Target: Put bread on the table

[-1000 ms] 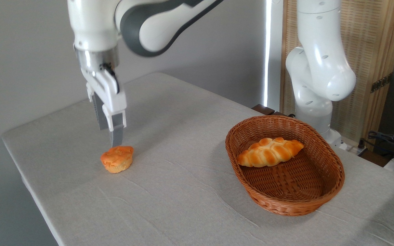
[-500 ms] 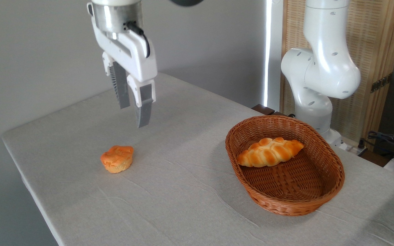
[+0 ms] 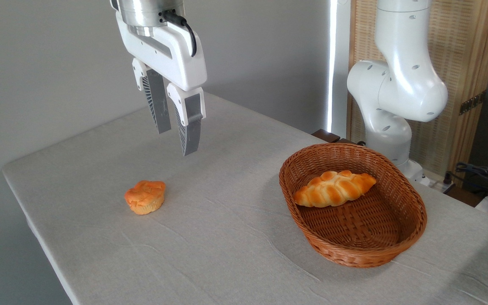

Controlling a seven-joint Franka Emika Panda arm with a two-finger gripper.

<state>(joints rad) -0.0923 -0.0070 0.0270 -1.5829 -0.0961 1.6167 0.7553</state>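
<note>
We see the muffin-shaped bun (image 3: pixel 145 197) resting on the counter (image 3: pixel 227 237), gripper (image 3: pixel 177 141) released above; looks light, squashy — we'd pinch its ridged base.

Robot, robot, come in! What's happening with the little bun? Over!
Gripper open, empty, above the table. Bread sits on the cloth, clear of the basket. Nothing in the way.

Arm (image 3: pixel 396 84) cropped at top edge
</note>
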